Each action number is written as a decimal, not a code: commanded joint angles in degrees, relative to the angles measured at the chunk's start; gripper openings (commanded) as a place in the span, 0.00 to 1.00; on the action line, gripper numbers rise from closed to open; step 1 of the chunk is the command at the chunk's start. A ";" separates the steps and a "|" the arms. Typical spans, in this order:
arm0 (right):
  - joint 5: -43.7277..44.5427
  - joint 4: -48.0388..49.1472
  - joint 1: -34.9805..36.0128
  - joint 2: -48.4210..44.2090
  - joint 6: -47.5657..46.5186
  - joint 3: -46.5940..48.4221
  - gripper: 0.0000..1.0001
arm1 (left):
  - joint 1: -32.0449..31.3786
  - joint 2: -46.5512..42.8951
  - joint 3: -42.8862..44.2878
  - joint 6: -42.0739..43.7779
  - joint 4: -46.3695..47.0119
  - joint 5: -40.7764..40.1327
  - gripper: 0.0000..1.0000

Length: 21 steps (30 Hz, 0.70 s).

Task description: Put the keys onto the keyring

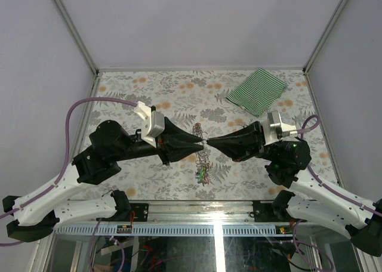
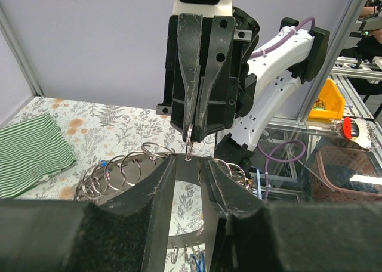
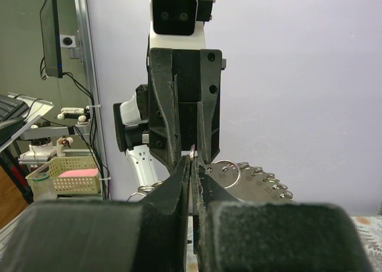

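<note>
Left wrist view, nearest: holds the narrowly parted left gripper (image 2: pixel 189 164) empty by the keyring, above the tabletop (image 2: pixel 119 129). Just beyond the keyring, pinches a small metal loop (image 2: pixel 188 148) in the fully closed right gripper (image 2: pixel 191 138), probably for threading. Shows keys (image 1: pixel 203 175) beneath the keyring.

The left arm (image 1: pixel 95 158), built of black and white jointed segments, reaches in from the near left corner with its elbow raised and forearm about level over the bench (image 1: pixel 149 87). The left gripper (image 1: pixel 202 142) (image 2: pixel 190 163), black, tapered and two-fingered, points right with its jaws a little apart. The right arm (image 1: pixel 292 164), of the same build, mirrors it from the near right corner. The right gripper (image 1: pixel 209 142) (image 3: pixel 192 166), also black and tapered, points left with its jaws pressed together. The two tips meet nose to nose above mid-bench, nearly touching.
</note>
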 commanded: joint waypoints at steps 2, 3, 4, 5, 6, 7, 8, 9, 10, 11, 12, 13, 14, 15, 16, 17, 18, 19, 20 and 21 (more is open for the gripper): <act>1.01 3.94 0.25 -0.12 -0.69 1.46 0.00 | -0.20 -0.02 0.92 -0.50 4.81 1.22 0.24; 0.96 3.91 0.25 -0.07 -0.69 1.42 0.00 | -0.16 0.04 0.97 -0.52 4.82 1.25 0.23; 0.86 3.78 0.26 -0.05 -0.70 1.44 0.00 | -0.19 0.05 1.07 -0.50 4.80 1.26 0.23; 0.77 3.67 0.28 0.03 -0.74 1.46 0.00 | -0.24 0.04 1.08 -0.52 4.82 1.23 0.23; 0.67 3.50 0.22 0.09 -0.73 1.44 0.00 | -0.16 -0.03 1.07 -0.49 4.82 1.28 0.23; 0.61 3.47 0.22 0.07 -0.79 1.50 0.00 | -0.20 -0.03 1.08 -0.49 4.82 1.21 0.22; 0.53 3.42 0.27 0.04 -0.78 1.51 0.00 | -0.20 0.04 1.06 -0.48 4.82 1.20 0.22; 0.48 3.38 0.28 0.04 -0.78 1.49 0.00 | -0.21 0.07 1.08 -0.46 4.82 1.28 0.21; 0.41 3.30 0.28 0.06 -0.78 1.50 0.00 | -0.20 0.07 1.09 -0.41 4.82 1.21 0.21; 0.30 3.21 0.23 0.12 -0.86 1.55 0.00 | -0.20 0.22 1.01 -0.51 4.89 1.23 0.20; 0.26 3.12 0.23 0.15 -0.86 1.56 0.00 | -0.20 0.23 1.07 -0.47 4.90 1.26 0.20; 0.15 2.93 0.19 0.13 -0.91 1.63 0.00 | -0.17 0.39 1.03 -0.47 4.98 1.38 0.19; 0.01 2.74 0.24 0.14 -0.95 1.64 0.00 | -0.19 0.45 1.10 -0.51 5.00 1.43 0.19; -0.11 2.54 0.20 0.13 -1.01 1.64 0.00 | -0.20 0.59 1.15 -0.47 5.03 1.49 0.18; -0.18 2.38 0.27 0.13 -1.09 1.66 0.00 | -0.20 0.61 1.23 -0.51 5.08 1.57 0.17; -0.26 2.27 0.20 0.13 -1.14 1.56 0.00 | -0.20 0.66 1.25 -0.47 5.09 1.63 0.15; -0.36 2.12 0.23 0.13 -1.17 1.55 0.00 | -0.17 0.77 1.31 -0.47 5.09 1.61 0.14; -0.40 1.99 0.27 0.19 -1.26 1.53 0.00 | -0.19 0.76 1.29 -0.53 5.04 1.61 0.12; -0.52 1.78 0.28 0.26 -1.29 1.56 0.00 | -0.20 0.77 1.27 -0.55 5.02 1.61 0.11; -0.69 1.63 0.28 0.30 -1.48 1.57 0.00 | -0.15 0.72 1.36 -0.62 4.99 1.58 0.09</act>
